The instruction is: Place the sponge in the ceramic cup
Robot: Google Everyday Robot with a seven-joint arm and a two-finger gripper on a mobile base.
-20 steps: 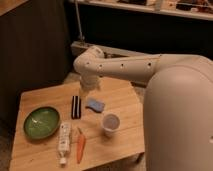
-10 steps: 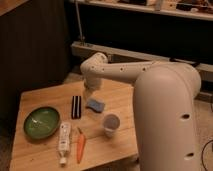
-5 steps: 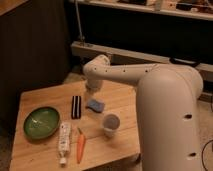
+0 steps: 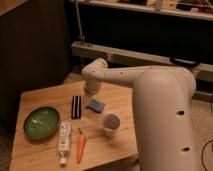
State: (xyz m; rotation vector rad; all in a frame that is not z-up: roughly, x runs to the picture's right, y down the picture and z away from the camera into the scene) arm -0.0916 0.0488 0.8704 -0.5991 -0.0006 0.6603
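Observation:
The light-blue sponge [image 4: 95, 105] lies flat near the middle of the wooden table [image 4: 42, 95]. The white ceramic cup [image 4: 110, 124] stands upright to its lower right, a short gap away. My arm reaches in from the right, and its white wrist ends just above and behind the sponge. The gripper [image 4: 91, 92] is at that end, close over the sponge's far edge, with its fingers hidden by the wrist.
A black-and-white striped bar [image 4: 76, 106] lies left of the sponge. A green plate [image 4: 42, 121] sits at the table's left. A white tube [image 4: 64, 141] and a carrot [image 4: 80, 146] lie near the front edge. A metal rail and dark shelving stand behind the table.
The arm has swung further over the table and the wrist has come down toward the sponge. The sponge, cup and other objects have not moved.

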